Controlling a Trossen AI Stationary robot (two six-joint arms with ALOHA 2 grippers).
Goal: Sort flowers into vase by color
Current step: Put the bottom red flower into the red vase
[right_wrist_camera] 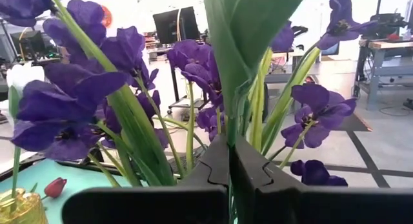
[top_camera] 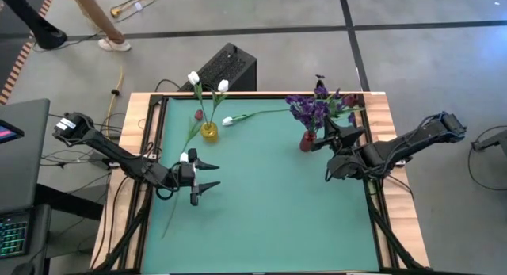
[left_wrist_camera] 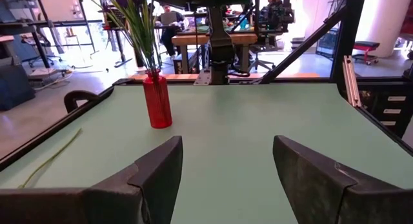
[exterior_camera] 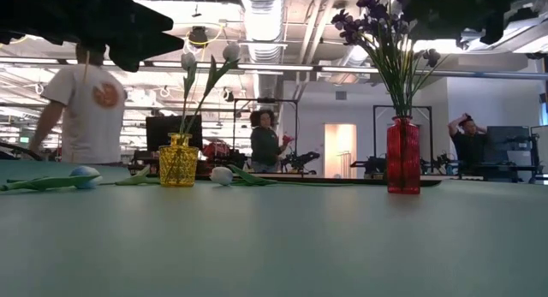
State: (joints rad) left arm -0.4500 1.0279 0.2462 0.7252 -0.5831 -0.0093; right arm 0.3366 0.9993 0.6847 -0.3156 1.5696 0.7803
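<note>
Four views, read in turn.

High view: left gripper point(top_camera: 207, 176) hangs over the green table point(top_camera: 269, 211) with fingers parted and empty; yellow vase point(top_camera: 208, 131) with two white tulips point(top_camera: 193, 78) stands well beyond the fingertips. A loose white tulip point(top_camera: 228, 121) lies just beside that vase, and a dark red tulip point(top_camera: 198, 115) is near it. Right gripper point(top_camera: 329, 137) sits among the purple flowers point(top_camera: 315, 108) over the red vase point(top_camera: 308, 140).

Low view: yellow vase point(exterior_camera: 178, 161) and red vase point(exterior_camera: 402, 155) stand upright, well apart; people point(exterior_camera: 267, 136) show in the room behind.

Left wrist view: fingers point(left_wrist_camera: 158, 169) stand apart, nothing between them; red vase point(left_wrist_camera: 157, 100) is ahead of them.

Right wrist view: fingers point(right_wrist_camera: 206, 179) are pressed together on a green stem point(right_wrist_camera: 232, 82) rising straight from the fingertips, purple blooms point(right_wrist_camera: 71, 98) close on both sides.
</note>
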